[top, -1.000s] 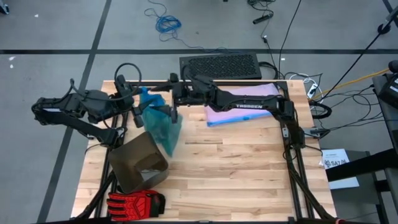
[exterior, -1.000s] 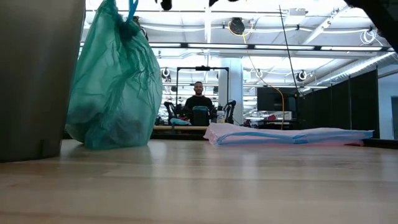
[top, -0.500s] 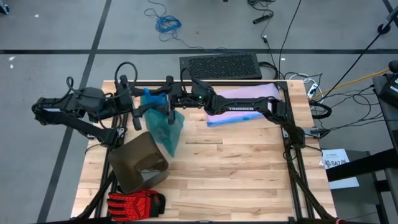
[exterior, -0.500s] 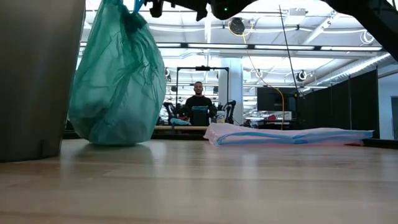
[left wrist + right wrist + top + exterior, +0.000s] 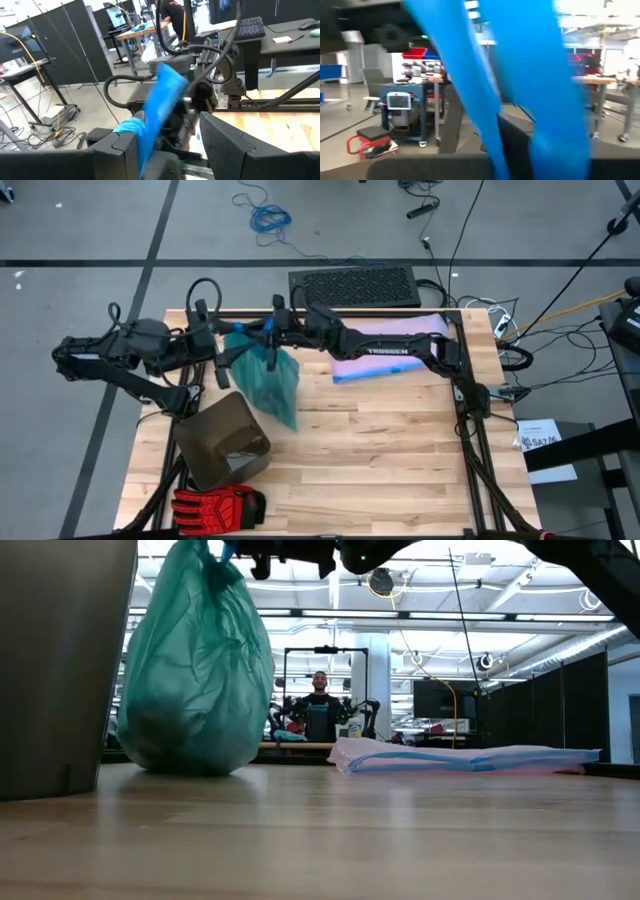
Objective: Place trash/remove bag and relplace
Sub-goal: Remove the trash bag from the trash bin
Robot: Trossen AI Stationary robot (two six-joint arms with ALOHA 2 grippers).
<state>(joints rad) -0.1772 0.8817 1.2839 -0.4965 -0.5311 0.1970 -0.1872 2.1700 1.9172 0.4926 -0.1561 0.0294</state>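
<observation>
The teal-green bag (image 5: 272, 383) stands gathered at its top, its rounded bottom (image 5: 190, 762) on the table near the far left. Its blue drawstring (image 5: 262, 330) runs between my two grippers. My right gripper (image 5: 271, 338) reaches in level from the table's right and is shut on the drawstring. My left gripper (image 5: 222, 350) is level at the bag's left, fingers apart, with the blue drawstring (image 5: 159, 102) across one finger. The trash is hidden. My left gripper is open, and the blue drawstring loop (image 5: 141, 131) lies over one finger (image 5: 117, 147); I cannot tell whether it is hooked round it. My right gripper is shut on the blue drawstring (image 5: 495, 131), coming level from the table's right. Two blue bands run up from its fingers. The bag hangs below, its bottom on the table.
An empty tan bin (image 5: 222, 442) stands upright near the bag toward the front left. A red-and-black glove (image 5: 215, 506) lies at the front left edge. A pale lilac bag (image 5: 395, 348) lies flat at the far right. Bare wood fills the table's middle and right.
My right gripper has shut on the blue drawstring. The bag's top has been drawn together and its body has swung a little toward the table's right, its bottom staying on the table.
</observation>
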